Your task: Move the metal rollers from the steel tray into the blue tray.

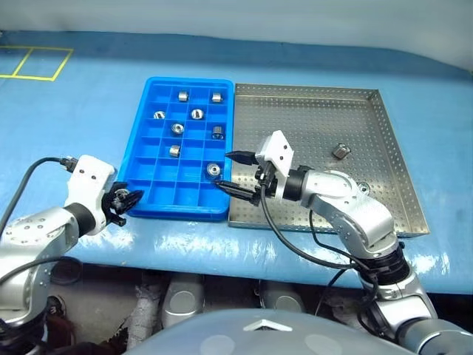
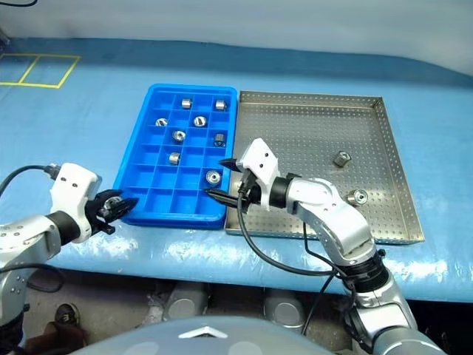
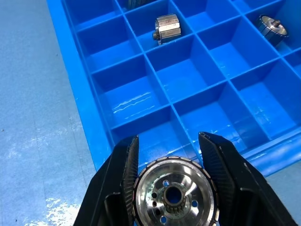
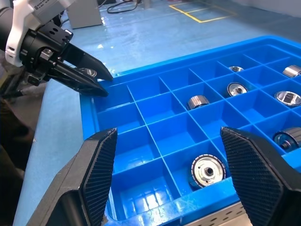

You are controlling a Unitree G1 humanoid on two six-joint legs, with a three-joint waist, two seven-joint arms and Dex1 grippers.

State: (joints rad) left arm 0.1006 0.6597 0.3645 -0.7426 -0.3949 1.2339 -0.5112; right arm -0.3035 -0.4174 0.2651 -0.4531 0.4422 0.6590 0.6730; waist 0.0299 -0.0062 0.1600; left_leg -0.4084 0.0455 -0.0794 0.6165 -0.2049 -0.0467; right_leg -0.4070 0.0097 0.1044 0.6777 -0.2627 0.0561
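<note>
Plainly this small, hard, slick metal roller (image 3: 175, 194), clamped across its rim in my left gripper (image 3: 171, 188) over the blue tray's (image 1: 140, 140) near corner, could squirt free; my right gripper (image 1: 235, 174) gapes empty.

Table (image 1: 89, 111) under glossy blue cloth, wrinkled along near edge. Blue tray (image 1: 140, 151) left of centre, steel tray (image 1: 384, 148) right, long sides touching or just beside, both flat on cloth. Yellow tape squares (image 1: 33, 63) far left.
</note>
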